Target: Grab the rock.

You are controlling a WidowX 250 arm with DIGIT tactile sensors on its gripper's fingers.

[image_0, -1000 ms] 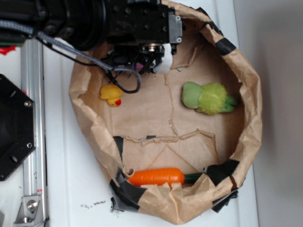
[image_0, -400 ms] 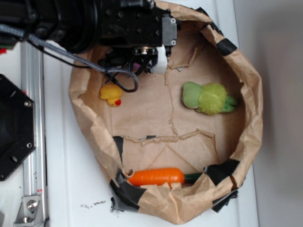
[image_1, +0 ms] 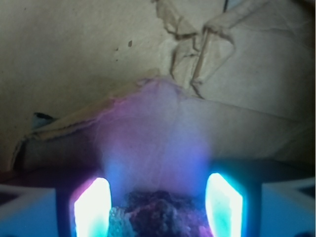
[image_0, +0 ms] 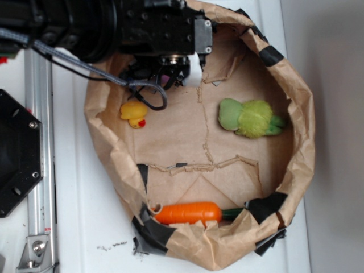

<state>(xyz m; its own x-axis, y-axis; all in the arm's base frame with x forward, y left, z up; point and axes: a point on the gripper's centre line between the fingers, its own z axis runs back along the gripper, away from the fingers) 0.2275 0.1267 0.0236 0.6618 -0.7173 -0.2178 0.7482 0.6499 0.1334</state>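
Seen from the wrist, the claw (image_1: 158, 207) has two glowing fingers (image_1: 92, 207), one on each side of the rock (image_1: 160, 217). The rock is dark and bumpy and sits right between them at the bottom edge. The picture is blurry there, so it looks like the fingers are pressed on the rock, but I cannot tell for sure. Past the rock lies torn brown paper with folds and rips.

From above, a big brown paper bag (image_0: 301, 142) with its sides rolled down sits on the white desk (image_0: 74, 216). Black tape patches hold its rim. An orange carrot (image_0: 187, 212) lies at the near edge of the bag. A yellow duck (image_0: 133, 113) sits on the left side, and a fuzzy green toy (image_0: 250, 118) lies on the right, well apart from the duck. At the far edge, the black arm (image_0: 142, 28) reaches into the bag and hides the rock.
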